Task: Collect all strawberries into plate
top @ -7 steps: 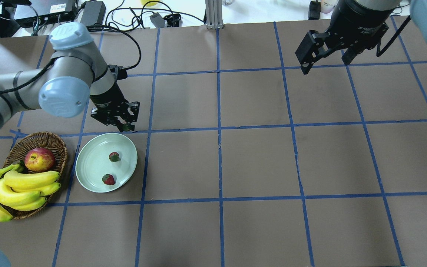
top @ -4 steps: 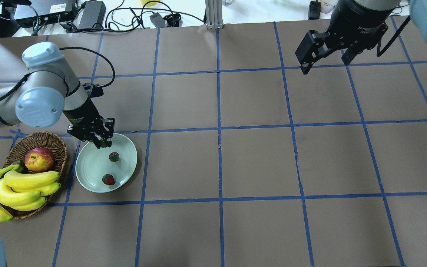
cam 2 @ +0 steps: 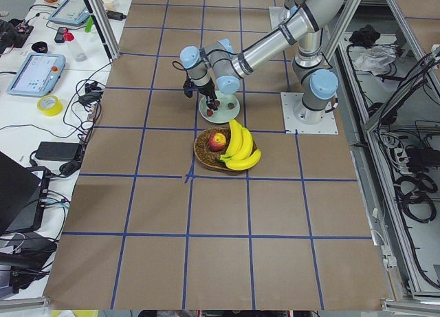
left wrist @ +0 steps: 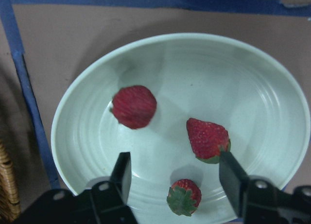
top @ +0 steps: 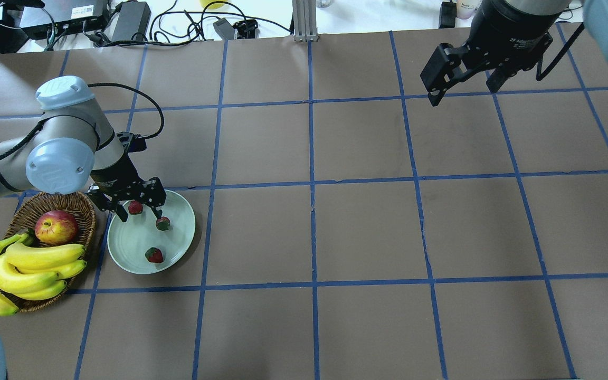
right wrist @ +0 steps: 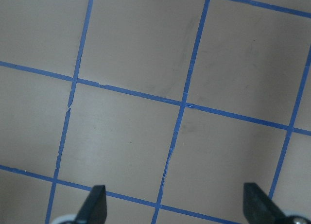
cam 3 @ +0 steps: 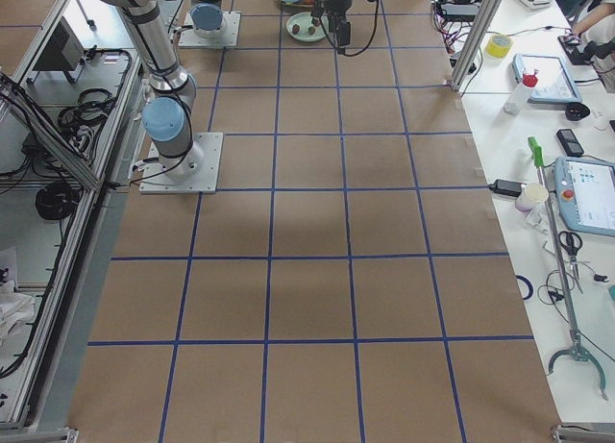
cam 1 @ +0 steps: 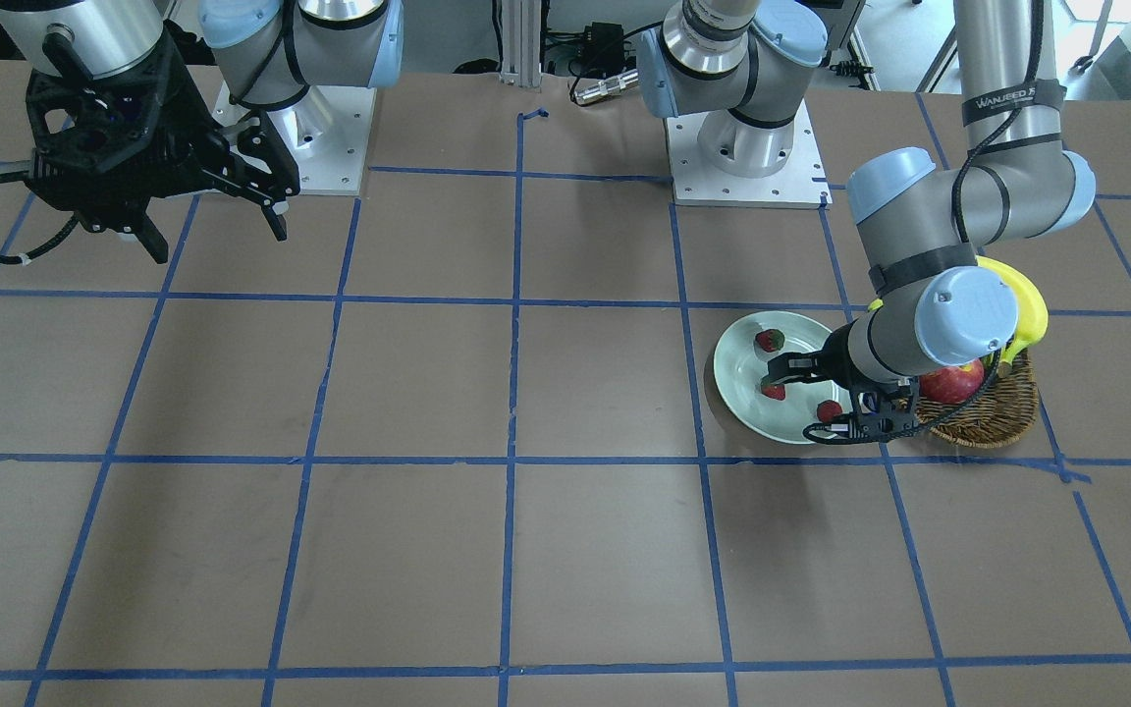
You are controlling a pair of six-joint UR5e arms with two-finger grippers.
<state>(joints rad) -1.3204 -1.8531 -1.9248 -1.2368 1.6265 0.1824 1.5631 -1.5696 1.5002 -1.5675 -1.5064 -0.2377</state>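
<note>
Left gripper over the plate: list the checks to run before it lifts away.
1. Left gripper open: ok.
2. Three strawberries inside the plate: ok.
3. Gripper fingers free of every strawberry: cannot tell; one berry sits close against a finger.
4. Basket apart from that gripper: ok.
5. Right gripper open, far from the plate: ok.

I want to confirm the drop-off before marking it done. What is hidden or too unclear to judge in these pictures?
- Left wrist view: one small red strawberry looks blurred; whether it lies still is unclear.
- Front-facing view: the left end effector covers the rim of the round pale mint-green plate beside the brown wicker basket.
- Right-side view: the plate is distant, its contents too small to count.
</note>
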